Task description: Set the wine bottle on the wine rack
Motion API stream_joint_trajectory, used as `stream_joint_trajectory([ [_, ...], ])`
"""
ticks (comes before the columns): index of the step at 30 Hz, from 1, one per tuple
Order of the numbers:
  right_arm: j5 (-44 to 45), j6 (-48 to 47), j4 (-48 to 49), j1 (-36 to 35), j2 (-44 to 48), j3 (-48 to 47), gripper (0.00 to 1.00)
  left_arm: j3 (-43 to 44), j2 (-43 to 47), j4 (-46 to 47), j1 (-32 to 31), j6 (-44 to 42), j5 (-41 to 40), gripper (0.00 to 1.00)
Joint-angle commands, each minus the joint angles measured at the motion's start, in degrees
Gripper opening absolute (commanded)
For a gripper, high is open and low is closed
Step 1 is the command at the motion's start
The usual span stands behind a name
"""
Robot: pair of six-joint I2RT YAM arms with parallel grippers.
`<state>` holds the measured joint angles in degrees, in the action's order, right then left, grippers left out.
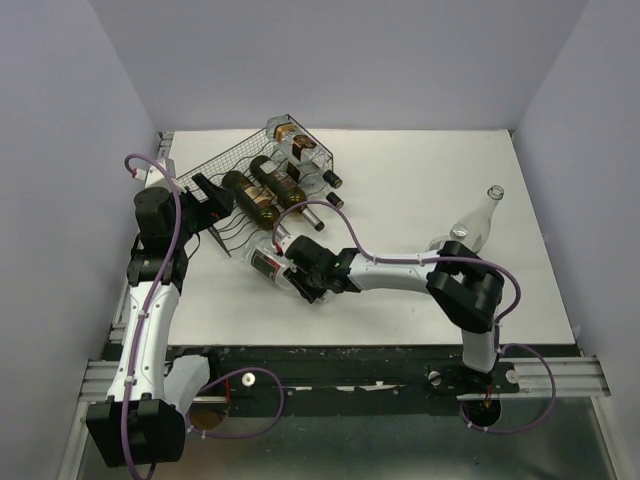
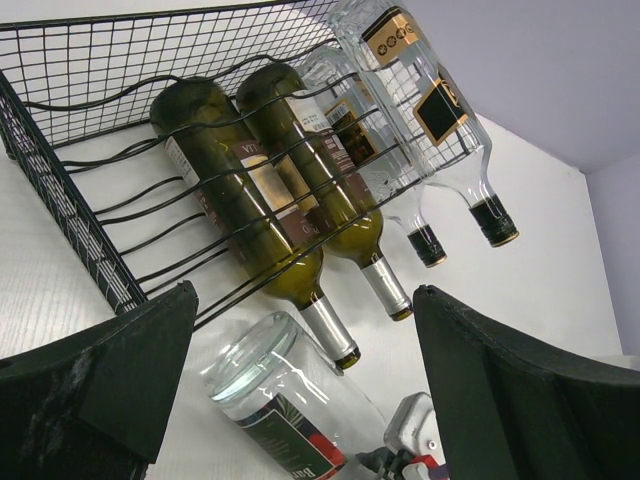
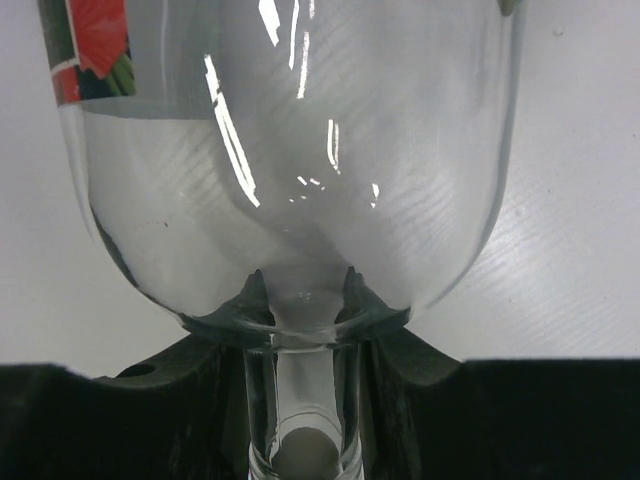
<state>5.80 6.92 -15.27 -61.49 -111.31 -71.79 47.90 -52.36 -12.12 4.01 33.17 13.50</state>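
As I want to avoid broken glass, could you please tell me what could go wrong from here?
The right tool grips the held bottle only at its neck, so the body may swing or slip. The dark bottles poke their necks out of the wine rack toward it; moving in could strike them. The standing bottle is close by the right arm's elbow and might be knocked over.
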Motion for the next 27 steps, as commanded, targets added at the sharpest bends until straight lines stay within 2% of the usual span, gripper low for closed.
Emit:
stream_joint_trajectory([
  [1,0.4,-1.0,-1.6,-0.8,5.7,0.9,0.01,1.3,0.8,0.3,0.2,-0.6,-1.1,0.99],
  [16,0.9,0.6,-3.9,-2.1,19.4,1.8,0.01,2.2,1.9,-1.3,0.1,-0.2,-0.9,0.99],
  [23,5.7,1.8,-2.4,-2.1,26.6,1.2,0.01,3.0,8.3,-2.3,0.1,0.2,-0.7,0.99],
  [27,11.3,-1.3,-1.3,-2.1,26.1,-3.0,0.01,3.6,13.0,-3.1,0.1,0.8,-2.0,0.99],
])
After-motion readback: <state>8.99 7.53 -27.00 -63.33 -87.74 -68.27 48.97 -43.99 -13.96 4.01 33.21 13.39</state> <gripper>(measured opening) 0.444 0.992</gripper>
